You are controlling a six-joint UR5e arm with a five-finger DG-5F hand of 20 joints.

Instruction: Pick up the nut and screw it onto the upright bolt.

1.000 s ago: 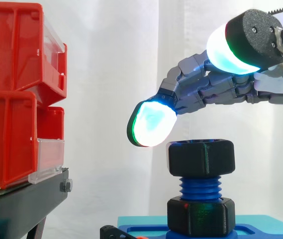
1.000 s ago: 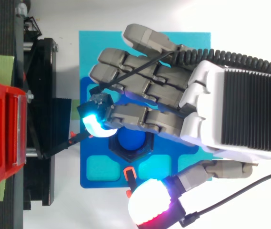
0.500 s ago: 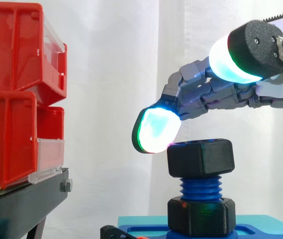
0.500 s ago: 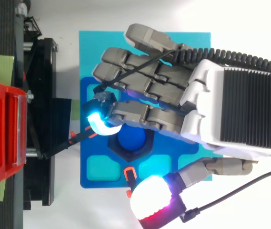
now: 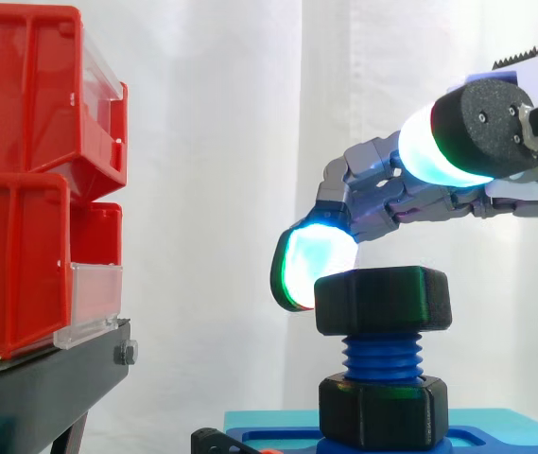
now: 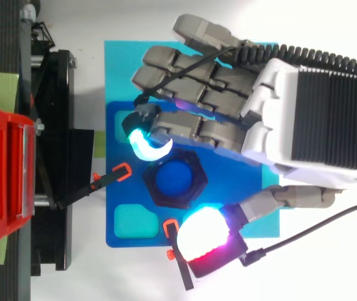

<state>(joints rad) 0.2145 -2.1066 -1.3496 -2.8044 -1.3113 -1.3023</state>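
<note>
Saw the hand (image 6: 316, 106) reaching in from the right above the blue tray (image 6: 111, 194), with fingers loosely bent and thumb held wide, clasping nothing. Noted the red bins (image 5: 23, 180) stacked at the left on the black stand (image 5: 42, 388), well apart from the hand, with the white curtain (image 5: 212, 142) behind. Found the tray low at the right in the side view, carrying the upright blue bolt (image 5: 382, 357). Found the black nut (image 5: 382, 301) sitting slightly tilted on the top of that bolt, with bare threads beneath it and a second black nut (image 5: 382, 409) lower down at the bolt's foot. Saw one cyan fingertip (image 5: 308, 267) touching the upper nut's left shoulder in the side view, and lying just beside its rim from above. Saw the glowing thumb pad (image 6: 204, 237) near the nut's opposite side from above, yet well higher than the nut's top in the side view, so not pinching it.
</note>
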